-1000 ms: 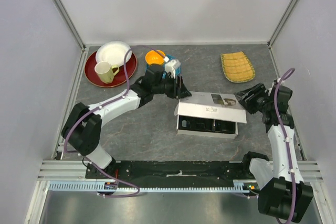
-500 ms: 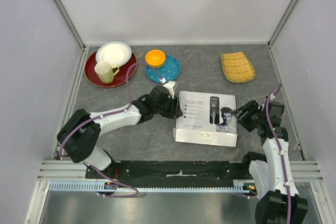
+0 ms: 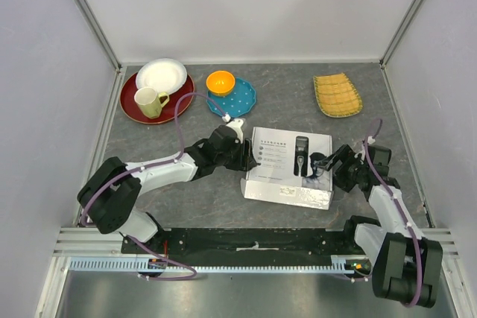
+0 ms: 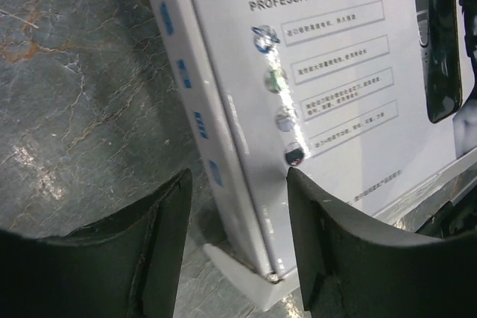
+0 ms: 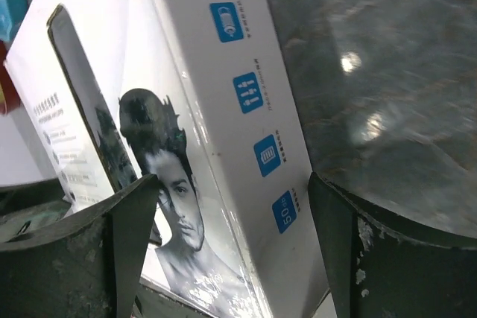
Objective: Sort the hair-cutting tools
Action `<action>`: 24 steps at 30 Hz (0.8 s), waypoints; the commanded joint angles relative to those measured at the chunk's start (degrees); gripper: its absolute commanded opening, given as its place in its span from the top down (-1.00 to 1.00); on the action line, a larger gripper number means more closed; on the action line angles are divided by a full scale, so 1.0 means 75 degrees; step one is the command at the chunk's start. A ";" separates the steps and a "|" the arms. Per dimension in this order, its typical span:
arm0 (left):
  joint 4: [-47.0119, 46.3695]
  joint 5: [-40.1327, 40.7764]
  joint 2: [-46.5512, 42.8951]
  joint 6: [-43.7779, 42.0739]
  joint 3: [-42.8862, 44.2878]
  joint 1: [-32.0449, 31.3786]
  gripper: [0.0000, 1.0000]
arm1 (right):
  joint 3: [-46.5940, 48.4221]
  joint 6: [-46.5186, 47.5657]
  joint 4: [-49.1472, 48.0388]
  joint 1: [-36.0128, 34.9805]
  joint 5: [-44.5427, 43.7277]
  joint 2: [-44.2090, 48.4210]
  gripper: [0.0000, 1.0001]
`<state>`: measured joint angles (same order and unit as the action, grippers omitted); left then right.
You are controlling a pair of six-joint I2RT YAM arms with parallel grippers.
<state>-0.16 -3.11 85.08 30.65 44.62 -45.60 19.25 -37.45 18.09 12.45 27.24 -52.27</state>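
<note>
Nearest, just in from the middle of the bench's [image 3: 186, 191] near edge, the white cardboard box [image 3: 287, 165] lies flat with its lid closed and the printed face up, showing a pictured clipper and a man's head. The hair-cutting tools themselves are hidden in every view. They are presumably under that lid, though nothing shows it.

The left tool [image 3: 242, 153] sits at the box's left edge. In the left wrist view the left tool [image 4: 238, 184] is spread wide, with the box [image 4: 335, 72] edge running up between its fingers [image 4: 160, 251]. One finger is over the bare stone and the other over the lid's print. It grips nothing. I cannot tell whether the finger over the lid is touching it.

The right tool [image 3: 339, 169] sits at the box's right edge. In the right wrist view the right tool [image 5: 231, 184] is also wide apart and straddles the box's [image 5: 186, 72] side wall with its blue icons. One finger is over the lid and the other over the bench, and it has hold of nothing.

Farther back, towards the far left corner, a red plate [image 3: 134, 106] carries a white plate [image 3: 162, 76] and a pale yellow mug [image 3: 149, 100]. Just right of it, an orange bowl [image 3: 220, 80] rests on the far rim of a teal dotted plate [image 3: 238, 100]. Near the far right corner, well apart from the rest, lies a yellow slatted dish [image 3: 337, 94].
</note>
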 commanded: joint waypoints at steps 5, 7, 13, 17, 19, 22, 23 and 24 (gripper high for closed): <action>-0.0985 -0.0334 0.0433 0.0460 0.0366 0.0524 -0.23 | 0.0515 -0.0677 -0.2270 -0.1879 -0.0396 -0.1289 -0.71; -0.1056 -0.0475 0.0503 0.0425 0.0449 0.0689 -0.24 | 0.0913 -0.0713 -0.2645 -0.2315 -0.0620 -0.1688 -0.70; -0.0893 -0.0547 0.0633 0.0097 0.0952 0.1229 -0.24 | 0.2109 -0.0316 -0.2553 -0.2585 -0.1159 -0.3190 -0.69; -0.0541 0.0179 0.0143 -0.0278 0.0872 0.1241 -0.34 | 0.2145 0.0012 -0.1979 -0.2597 -0.1814 -0.2678 -0.79; -0.0447 0.0473 -0.0081 -0.0477 0.0719 0.1241 -0.42 | 0.2040 0.0211 -0.1593 -0.2597 -0.2225 -0.2314 -0.82; -0.0295 0.0825 -0.0515 -0.0688 0.0391 0.1241 -0.54 | 0.2039 0.0504 -0.0726 -0.2597 -0.2706 -0.1692 -0.93; -0.0213 0.0907 -0.0643 -0.0712 0.0228 0.1241 -0.55 | 0.2028 0.0540 -0.0550 -0.2586 -0.2730 -0.1389 -0.96; -0.0189 0.0896 -0.0842 -0.0759 0.0122 0.1241 -0.59 | 0.1912 0.0587 -0.0374 -0.2597 -0.2637 -0.1247 -0.96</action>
<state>-2.00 -0.27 84.14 28.99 48.18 -36.14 33.39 -36.60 8.49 -6.90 11.40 -66.78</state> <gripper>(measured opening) 0.769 0.972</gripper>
